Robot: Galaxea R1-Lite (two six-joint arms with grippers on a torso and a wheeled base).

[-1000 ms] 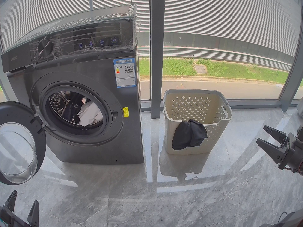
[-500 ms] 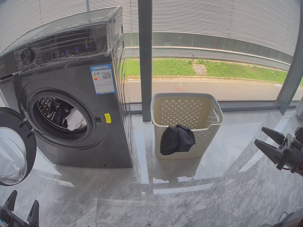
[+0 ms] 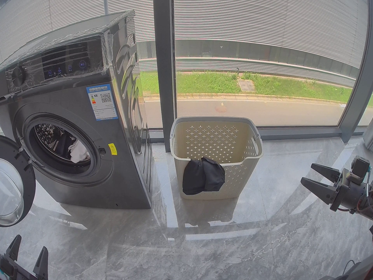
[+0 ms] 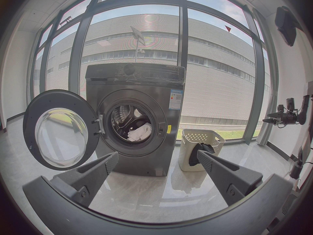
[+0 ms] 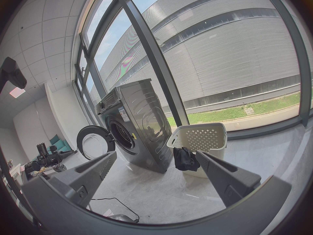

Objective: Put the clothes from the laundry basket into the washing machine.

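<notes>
Grey marbled floor tiles [image 3: 252,245] are seen running up to a floor-to-ceiling window wall [image 3: 272,39], behind which a ribbed facade and a strip of grass are visible. At the left of the head view a dark grey washing machine [image 3: 116,156] is set against the glass, its top and control panel wrapped in clear film [image 3: 58,55]. Its round door [image 3: 11,183] is swung fully open to the left, so that the drum [image 3: 58,146] is exposed; inside it a white garment [image 3: 79,151] is seen lying beside darker items. A cream laundry basket [image 3: 215,137], perforated with a star pattern, is placed on the floor just beside the machine's right flank, next to a dark window post [image 3: 163,59]. A black garment [image 3: 203,175] is draped over the basket's front rim and hangs down the outer wall. The right gripper [image 3: 307,173] is held above the floor, well apart from the basket on its right and pointed towards it, with its jaws spread wide. The left gripper [image 3: 30,244] is held low at the lower left of the head view, in front of the open door, its jaws likewise spread apart.
</notes>
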